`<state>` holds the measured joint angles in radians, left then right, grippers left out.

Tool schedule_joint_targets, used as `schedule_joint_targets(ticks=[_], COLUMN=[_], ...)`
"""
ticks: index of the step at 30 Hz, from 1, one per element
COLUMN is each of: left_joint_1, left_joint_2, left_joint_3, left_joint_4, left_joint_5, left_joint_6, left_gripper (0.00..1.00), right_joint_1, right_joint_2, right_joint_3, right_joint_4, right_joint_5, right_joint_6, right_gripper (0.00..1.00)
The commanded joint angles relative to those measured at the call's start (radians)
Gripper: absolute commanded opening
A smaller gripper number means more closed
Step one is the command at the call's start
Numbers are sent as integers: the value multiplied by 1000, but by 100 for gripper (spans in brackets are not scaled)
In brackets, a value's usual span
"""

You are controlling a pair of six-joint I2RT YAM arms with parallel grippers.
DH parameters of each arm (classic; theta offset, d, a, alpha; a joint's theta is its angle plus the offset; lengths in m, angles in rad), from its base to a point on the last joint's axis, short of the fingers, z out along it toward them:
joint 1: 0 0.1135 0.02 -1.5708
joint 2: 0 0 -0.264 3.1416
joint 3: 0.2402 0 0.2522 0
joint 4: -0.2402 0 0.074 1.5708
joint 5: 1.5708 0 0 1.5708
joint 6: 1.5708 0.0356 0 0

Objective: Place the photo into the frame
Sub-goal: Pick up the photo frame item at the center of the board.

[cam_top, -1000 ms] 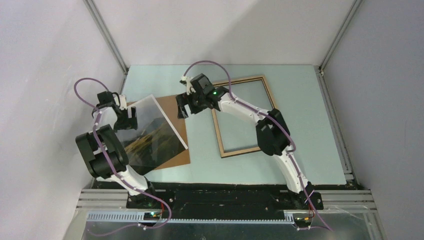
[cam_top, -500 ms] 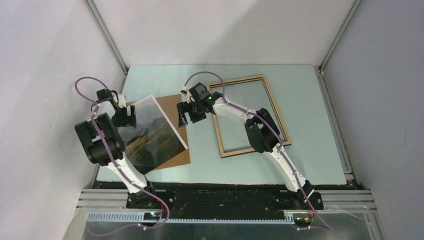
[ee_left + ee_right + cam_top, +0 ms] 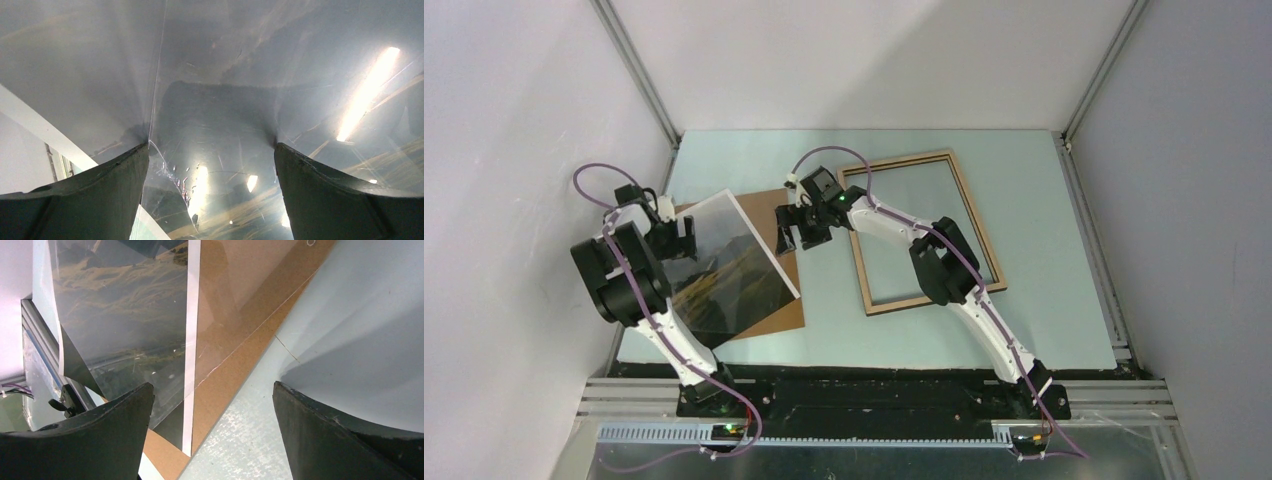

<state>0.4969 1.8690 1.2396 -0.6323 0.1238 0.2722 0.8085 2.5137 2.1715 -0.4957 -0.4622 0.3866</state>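
The photo [image 3: 734, 265] lies on the left part of the pale green counter [image 3: 1049, 250], printed side up, over a brown hardboard backing panel [image 3: 784, 318] that shows along its right and near edges. In the top view the photo's far left side looks flat. The left hand [image 3: 676, 236] sits at that far left edge. Its fingers [image 3: 100, 190] are spread wide, and in its wrist view the glossy sheet fills the space between and beyond them. Whether the sheet rests against the hand cannot be told.

The right hand [image 3: 796, 238] hovers just beside the photo's far right corner, above the right edge of the backing panel. Its fingers are also spread wide and hold nothing. Its wrist view shows the photo's white border, the brown panel and bare counter between them.

The frame [image 3: 904, 302] lies flat on the counter to the right of the panel, apart from it, light-wood side up. The right arm crosses over its left rail.
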Motion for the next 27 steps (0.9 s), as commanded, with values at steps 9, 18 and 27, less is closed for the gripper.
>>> schedule_joint_targets(ticks=[9,18,27], left_joint_1=[18,17,-13], left_joint_2=[4,-43,-113], left_joint_3=[9,-9,-39], left_joint_4=[-62,-110,-146], left_joint_5=[94,156,243], left_joint_6=[54,76,81], left_gripper=[98,98,98], right_joint_1=[-1,-12,-49], right_joint_2=[42,42,31], right_joint_3=[20,-7,-57], right_joint_4=[34,62,98], right_joint_5=[-45,-68,-92], right_joint_6=[57,86,121], right_gripper=[93,92,92])
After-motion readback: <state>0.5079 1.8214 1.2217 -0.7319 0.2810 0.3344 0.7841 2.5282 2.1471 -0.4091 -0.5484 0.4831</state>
